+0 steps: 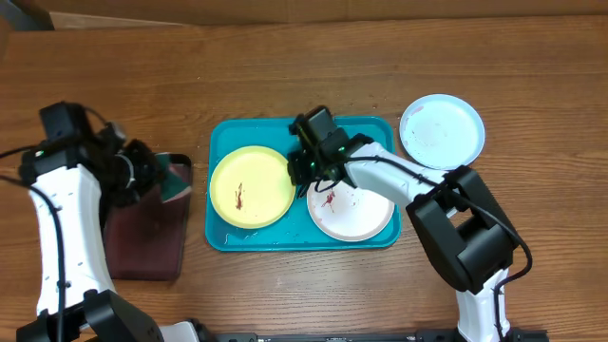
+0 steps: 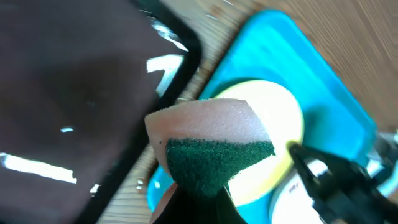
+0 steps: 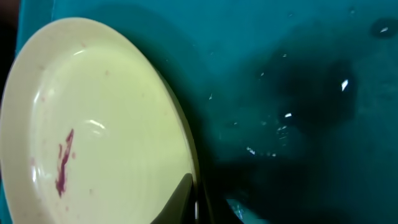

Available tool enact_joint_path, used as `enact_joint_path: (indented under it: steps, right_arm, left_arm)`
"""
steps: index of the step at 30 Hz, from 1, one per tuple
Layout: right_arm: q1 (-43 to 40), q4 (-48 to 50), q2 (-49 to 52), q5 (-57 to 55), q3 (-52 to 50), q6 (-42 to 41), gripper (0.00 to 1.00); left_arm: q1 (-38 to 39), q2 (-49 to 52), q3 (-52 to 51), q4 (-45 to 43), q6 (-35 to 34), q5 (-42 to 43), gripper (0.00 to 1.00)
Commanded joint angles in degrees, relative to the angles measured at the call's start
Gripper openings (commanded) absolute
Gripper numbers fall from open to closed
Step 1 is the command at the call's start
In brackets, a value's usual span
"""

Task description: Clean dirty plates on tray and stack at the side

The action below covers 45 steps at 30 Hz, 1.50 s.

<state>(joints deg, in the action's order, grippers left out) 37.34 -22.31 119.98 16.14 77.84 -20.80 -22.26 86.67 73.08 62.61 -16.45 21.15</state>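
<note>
The yellow-green plate point(image 1: 249, 188), with a red smear, lies in the left half of the turquoise tray point(image 1: 380, 128). The white plate point(image 1: 353, 211), also smeared, lies in the right half. The light blue plate point(image 1: 442, 130) sits on the table beyond the tray's right end. My right gripper point(image 1: 302, 171) is shut on the yellow-green plate's right rim; the right wrist view shows the plate point(image 3: 99, 124) with a finger point(image 3: 194, 200) over its edge. My left gripper point(image 1: 152, 176) is shut on a pink-and-green sponge point(image 2: 211, 140), held above the dark tray beside the turquoise tray point(image 2: 329, 81).
A dark maroon-black tray point(image 1: 144, 233) lies left of the turquoise tray and fills the left of the left wrist view point(image 2: 62, 93). A cardboard box edge point(image 1: 190, 14) runs along the table's far side.
</note>
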Motion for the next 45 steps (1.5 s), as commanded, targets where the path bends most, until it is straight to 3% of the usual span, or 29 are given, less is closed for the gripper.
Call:
enact_joint_path:
  steps: [1,6,12,17,28,35,41,45]
  right_arm:
    - [0.85,-3.78,0.26,-6.10,3.39,1.62,0.06]
    - [1.62,-9.97,0.26,-9.88,6.69,1.57,0.06]
    - [1.73,-11.04,0.26,-9.42,6.71,2.08,0.05]
    - [2.36,-10.82,0.26,-7.93,6.71,4.55,0.05]
    - [2.40,-10.14,0.26,-7.96,6.71,4.33,0.05]
    - [2.40,-10.14,0.26,-7.96,6.71,4.35,0.05]
    - [2.40,-9.97,0.26,-7.96,6.71,4.35,0.05]
    - [2.40,-9.99,0.26,-7.98,6.71,4.35,0.05]
  left_arm:
    - [4.96,0.22,-0.20,-0.35,3.89,4.35,0.04]
    - [12.35,0.22,-0.22,-1.44,3.45,4.09,0.04]
    - [20.96,0.22,-0.81,-4.22,-3.52,-3.15,0.04]
    - [25.73,0.24,-3.63,-9.05,-4.07,-4.72,0.04]
    - [26.10,2.03,-11.96,-21.38,-8.41,-0.11,0.04]
    - [26.10,11.34,-12.31,-25.24,-12.09,0.17,0.04]
    - [26.10,21.16,-12.31,-28.17,-9.07,6.08,0.04]
    - [25.99,25.31,-12.31,-27.43,-6.47,1.05,0.04]
